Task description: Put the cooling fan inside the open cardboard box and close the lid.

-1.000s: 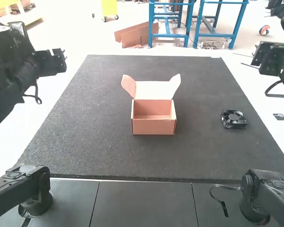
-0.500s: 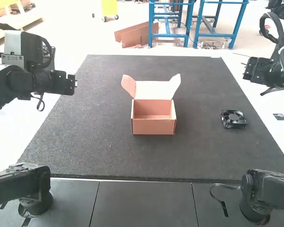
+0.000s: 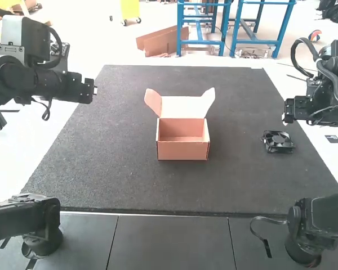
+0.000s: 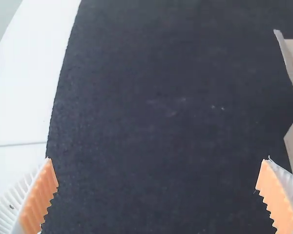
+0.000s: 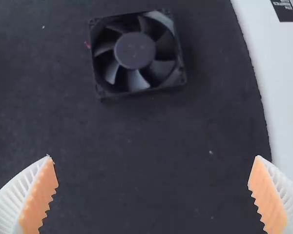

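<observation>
From the high view I see a black rubber mat (image 3: 112,163) covering most of a white table (image 3: 17,152). The cardboard box (image 3: 183,140) stands open near the middle of the mat. Its lid is upright at the far side with both small side flaps spread outward, and the inside looks bare.

The cooling fan (image 3: 278,141) lies flat on the mat, blades facing up. It is well apart from the box, to the box's right and near the mat's right edge.

My right gripper (image 5: 152,161) hangs near the fan, on its near side and a little to its right. Its white ribbed fingers with orange pads (image 5: 39,192) are spread wide and hold nothing. I cannot judge its height above the mat with confidence.

My left gripper (image 4: 156,168) is over the far left part of the mat, close to the mat's left edge and well apart from the box. Its fingers are also wide apart and hold nothing. A pale sliver at the edge of the left wrist view is probably one of the box flaps (image 4: 289,58).
</observation>
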